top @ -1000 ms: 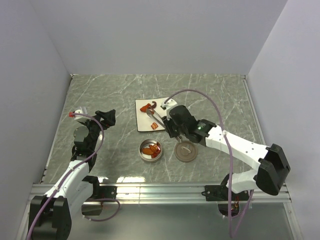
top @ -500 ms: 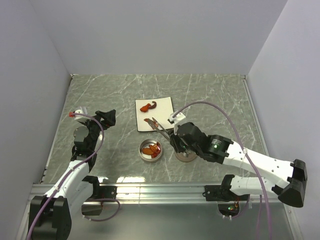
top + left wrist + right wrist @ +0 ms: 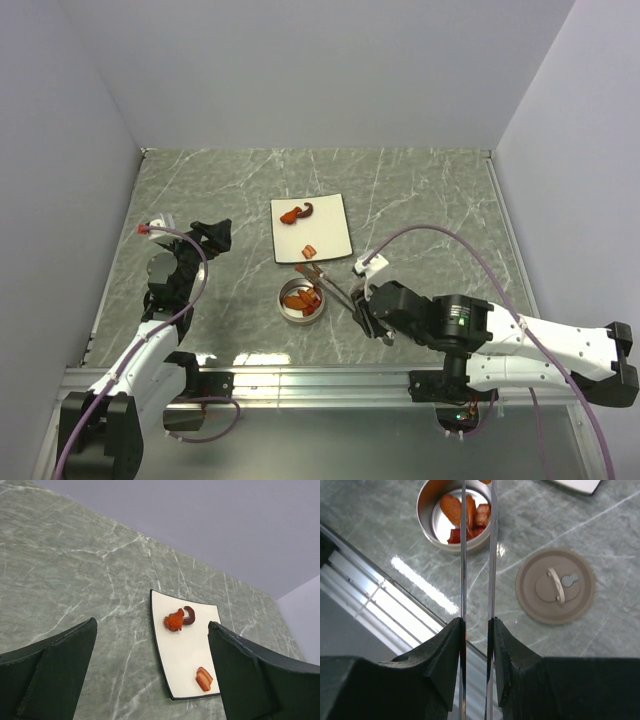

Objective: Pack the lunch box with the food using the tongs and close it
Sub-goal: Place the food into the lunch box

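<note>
My right gripper [image 3: 363,308] [image 3: 477,622] is shut on the silver tongs [image 3: 333,287] [image 3: 463,570], pressing their two arms close together. The tongs reach forward over the round metal lunch box [image 3: 284,306] [image 3: 451,544], which holds several orange and red-brown food pieces [image 3: 470,515]. A bit of orange shows between the tong tips at the top edge of the right wrist view. The brown lid [image 3: 555,585] lies flat beside the tin, handle up; the arm hides it from above. My left gripper [image 3: 212,235] [image 3: 150,680] hangs open at the left, holding nothing.
A white square plate [image 3: 330,228] [image 3: 182,652] behind the tin carries an orange piece [image 3: 174,621], a dark purple curl [image 3: 190,616] and a red-brown piece [image 3: 204,678]. The table's metal front rail [image 3: 320,380] runs on the near side of the right wrist.
The right arm has drawn back toward the near edge, carrying the tongs from the plate to above the tin. The left arm has not moved.
</note>
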`<move>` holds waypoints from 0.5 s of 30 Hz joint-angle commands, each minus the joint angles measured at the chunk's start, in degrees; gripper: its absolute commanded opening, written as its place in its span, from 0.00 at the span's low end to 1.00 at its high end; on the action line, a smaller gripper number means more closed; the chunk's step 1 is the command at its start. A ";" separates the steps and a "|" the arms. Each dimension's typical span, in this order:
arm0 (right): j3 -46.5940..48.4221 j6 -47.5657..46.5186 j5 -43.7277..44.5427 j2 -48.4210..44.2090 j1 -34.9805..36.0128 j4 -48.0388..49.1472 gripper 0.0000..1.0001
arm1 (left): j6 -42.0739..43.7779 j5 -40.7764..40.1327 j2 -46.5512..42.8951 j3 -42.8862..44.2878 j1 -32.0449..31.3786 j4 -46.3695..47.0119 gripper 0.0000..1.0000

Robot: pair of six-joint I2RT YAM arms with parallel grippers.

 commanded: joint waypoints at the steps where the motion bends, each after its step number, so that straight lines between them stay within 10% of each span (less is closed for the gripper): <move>1: -1.28 3.90 2.83 -1.58 2.02 -1.66 0.31 | -0.63 1.25 -0.90 -0.35 0.27 2.31 0.99; 15: -0.75 2.59 1.07 2.02 5.54 0.71 0.31 | -0.63 1.08 -0.64 -0.35 0.27 2.22 0.99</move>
